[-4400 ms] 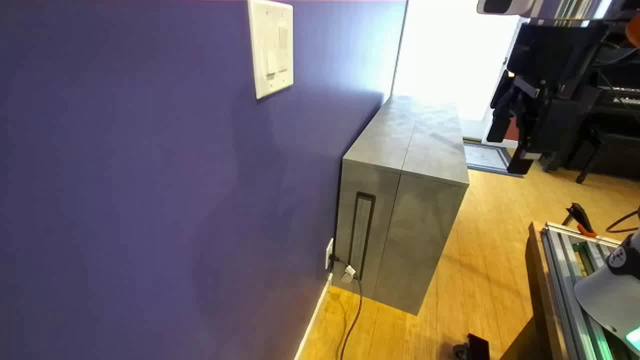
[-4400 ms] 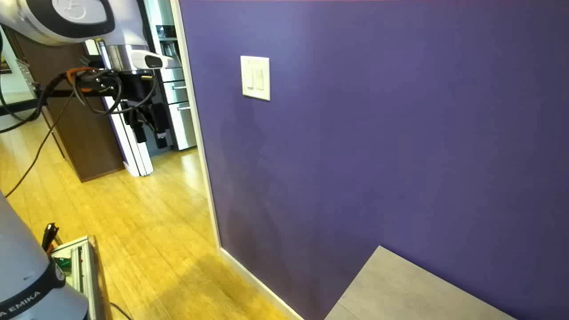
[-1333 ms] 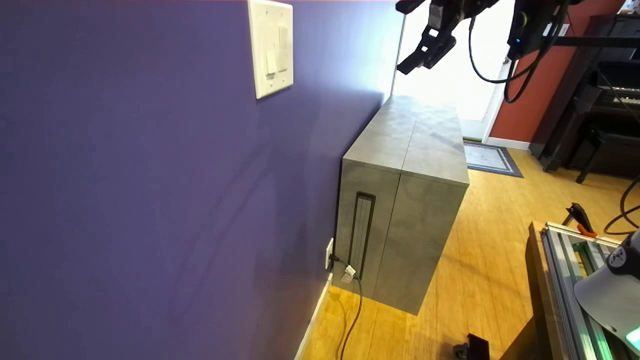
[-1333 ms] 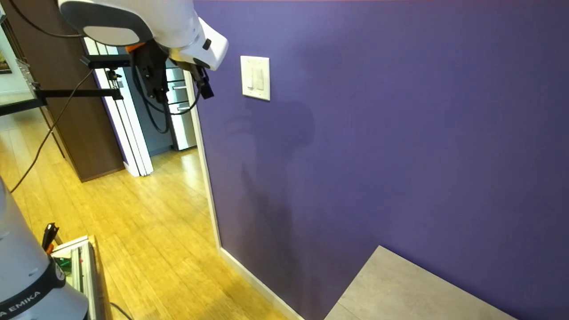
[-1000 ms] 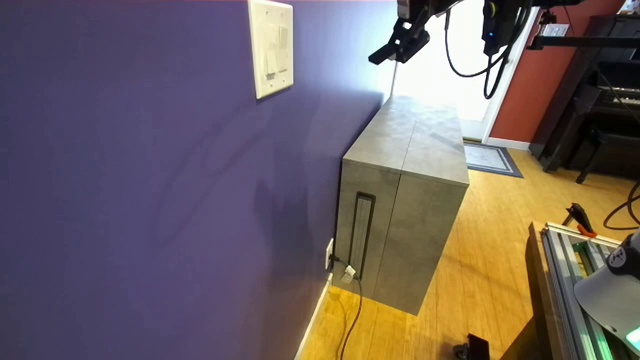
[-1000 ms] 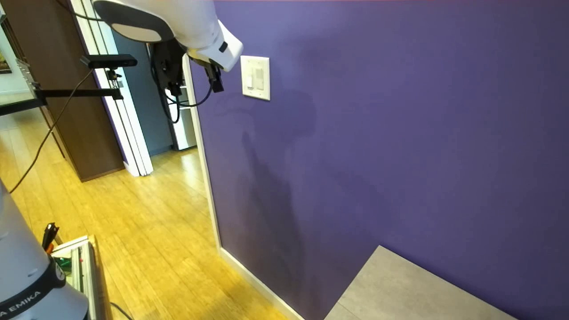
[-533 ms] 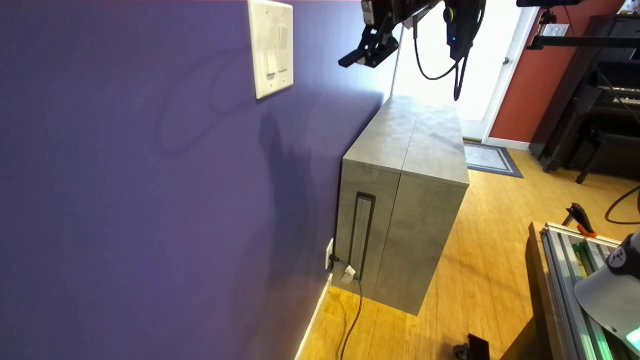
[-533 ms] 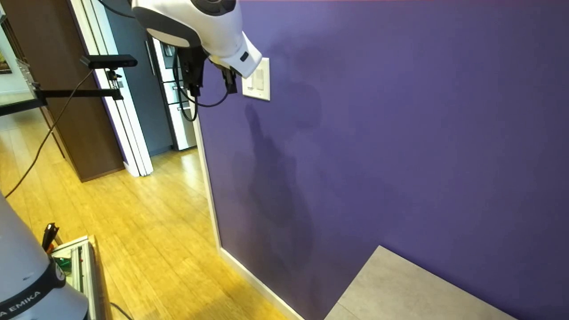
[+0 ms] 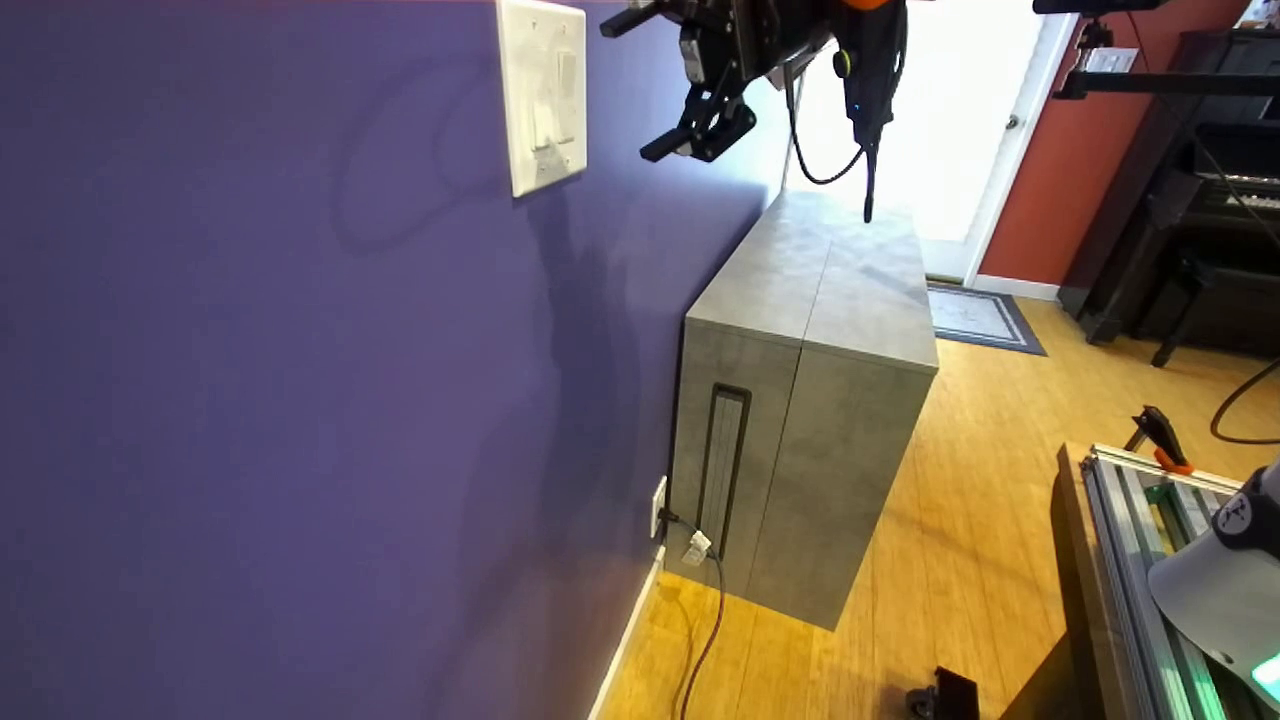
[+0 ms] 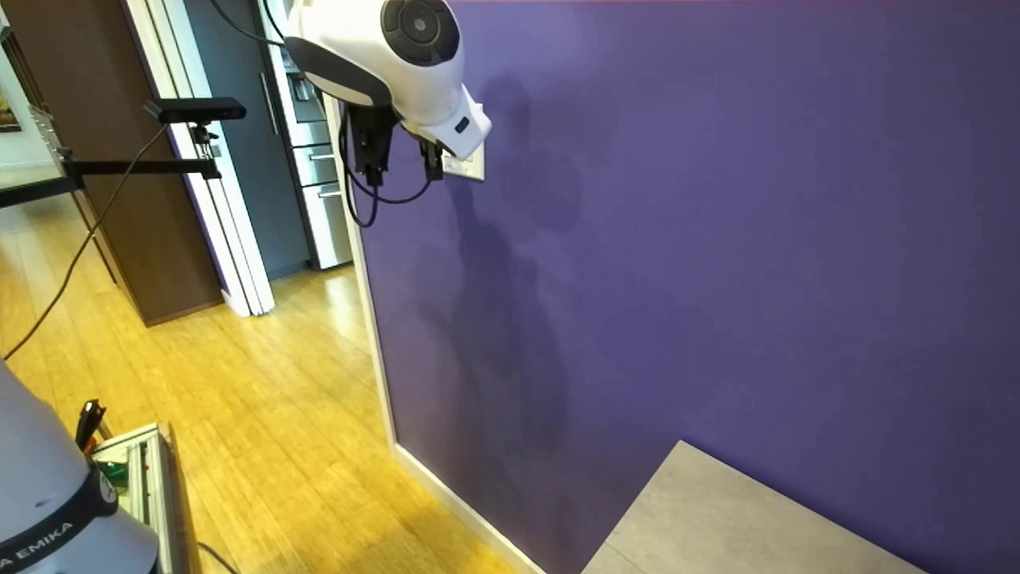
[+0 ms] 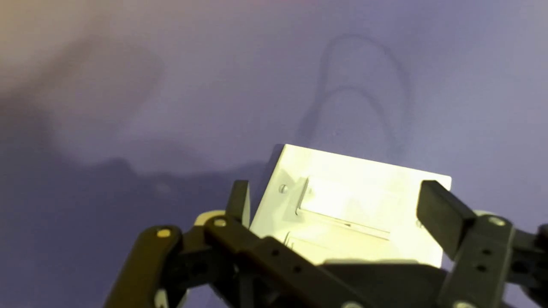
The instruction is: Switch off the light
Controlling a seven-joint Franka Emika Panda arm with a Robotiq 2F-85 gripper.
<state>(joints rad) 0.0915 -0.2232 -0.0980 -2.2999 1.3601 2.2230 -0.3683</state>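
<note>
The light switch is a white rectangular plate (image 9: 512, 100) with two rockers on the purple wall. No lamp is in view. My gripper (image 9: 645, 85) points at the wall with its fingers spread, a little away from the plate. In the wrist view the open, empty gripper (image 11: 340, 205) spans the plate (image 11: 364, 169), one finger at each end. The upper rocker (image 11: 338, 199) shows fully between the fingers; the lower rocker is partly hidden by the gripper. In an exterior view my hand covers most of the plate (image 10: 470, 166).
A grey cabinet (image 9: 800, 420) stands against the wall beyond and below the switch. An outlet (image 9: 658, 508) with a plugged cord is low on the wall. A black camera on a stand (image 10: 195, 110) is behind the arm. A door frame edge (image 10: 370, 319) borders the wall.
The gripper has swung from pointing down to facing the wall, then moved toward the plate. My hand now covers most of the plate in an exterior view. The fingers stay open.
</note>
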